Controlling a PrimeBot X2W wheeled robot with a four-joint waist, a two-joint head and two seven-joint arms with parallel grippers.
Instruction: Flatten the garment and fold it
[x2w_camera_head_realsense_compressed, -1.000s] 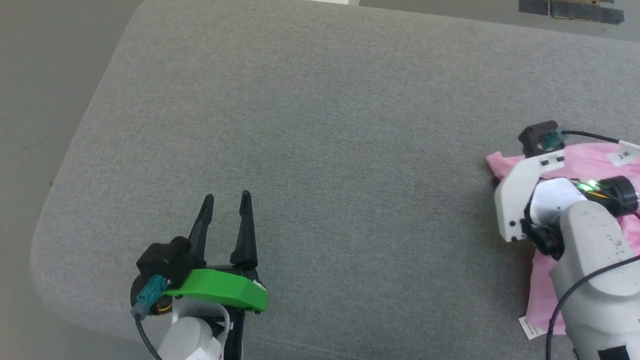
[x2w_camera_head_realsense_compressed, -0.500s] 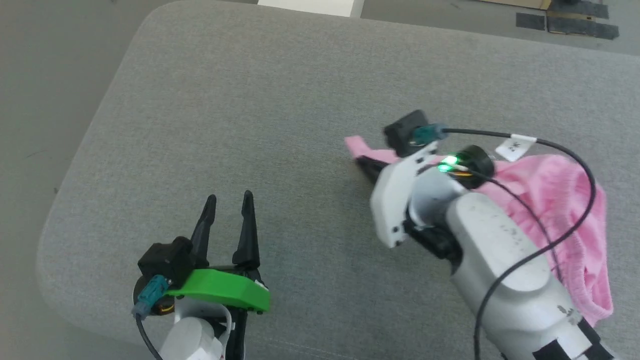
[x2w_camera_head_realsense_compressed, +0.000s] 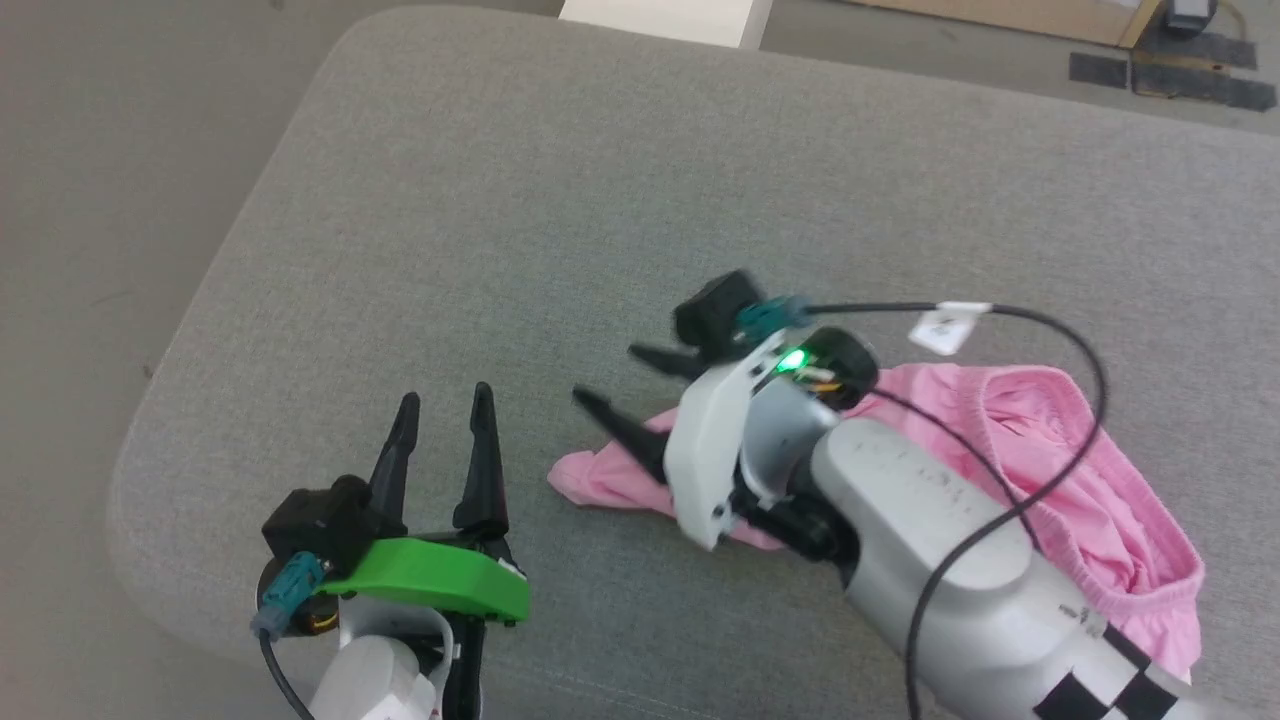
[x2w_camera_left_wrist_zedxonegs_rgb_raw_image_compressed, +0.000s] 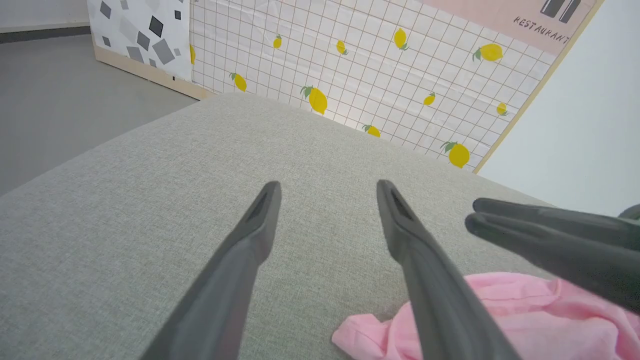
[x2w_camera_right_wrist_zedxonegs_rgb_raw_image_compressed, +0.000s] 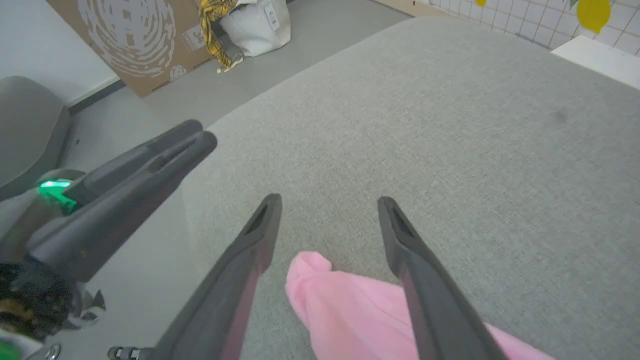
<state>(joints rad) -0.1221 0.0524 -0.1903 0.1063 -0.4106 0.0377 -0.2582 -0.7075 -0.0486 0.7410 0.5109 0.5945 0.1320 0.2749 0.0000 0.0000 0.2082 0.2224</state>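
My right gripper (x2w_camera_head_realsense_compressed: 607, 374) stands wide open and empty over the left end of the garment (x2w_camera_head_realsense_compressed: 1120, 520), which lies bunched on the grey cushion (x2w_camera_head_realsense_compressed: 600, 180). My left gripper (x2w_camera_head_realsense_compressed: 445, 395) is also open, empty, near that end.

The garment (x2w_camera_head_realsense_compressed: 1040, 440) lies on the cushion (x2w_camera_head_realsense_compressed: 600, 200), right of its middle and toward the near edge; its left end reaches under the right gripper (x2w_camera_head_realsense_compressed: 607, 373), whose fingers point left across the cushion; in the right wrist view that end lies between the two fingers. The left gripper (x2w_camera_head_realsense_compressed: 445, 396) is over the near left corner of the cushion, left of the garment's end and apart from it, fingers pointing away from the robot; beyond the cushion's far edge a wall panel (x2w_camera_left_wrist_zedxonegs_rgb_raw_image_compressed: 375, 65) stands on the floor (x2w_camera_left_wrist_zedxonegs_rgb_raw_image_compressed: 60, 100).
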